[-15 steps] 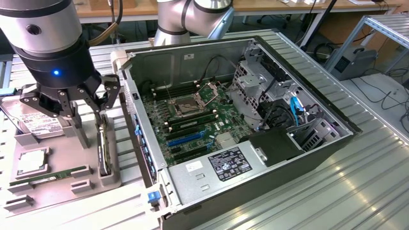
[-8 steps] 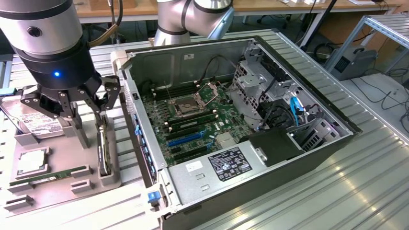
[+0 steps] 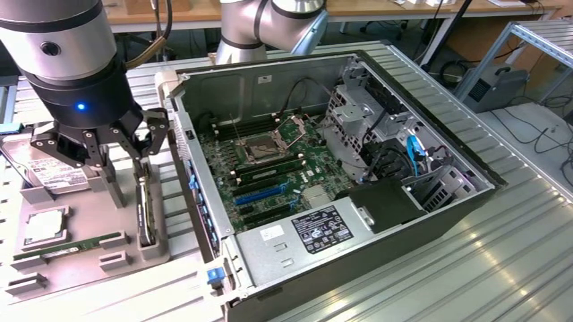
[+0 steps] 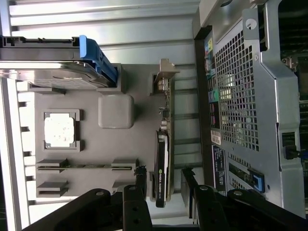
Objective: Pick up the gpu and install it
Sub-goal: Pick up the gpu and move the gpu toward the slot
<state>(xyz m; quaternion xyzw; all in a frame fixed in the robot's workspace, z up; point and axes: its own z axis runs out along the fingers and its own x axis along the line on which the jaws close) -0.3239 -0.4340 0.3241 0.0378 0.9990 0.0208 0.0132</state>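
Grey moulded plastic tray [image 3: 90,275] lies on the ribbed metal surface [image 3: 501,268] in the exterior view, to the left of the open black computer case [image 3: 394,255]. The tray holds the gpu [image 3: 141,208], a thin dark expansion card, upright on its long edge in a slot, probably so both faces stay free for a pinch. The black end effector [image 3: 123,157] hangs just above the card, partly open and empty. Also in the tray are a boxy silver hard drive with a white label [image 3: 54,178] and a narrow green memory stick [image 3: 67,247]. A black sticker [image 3: 318,228] inside the case has print too small to read.

In the wrist view, the end effector [image 4: 163,179] straddles the gpu [image 4: 162,149] at its black cooler. One fingertip stands on each side, neither clearly touching. A small green-and-white mark [image 4: 159,175] on the cooler may be a maker's logo, but I cannot read it.
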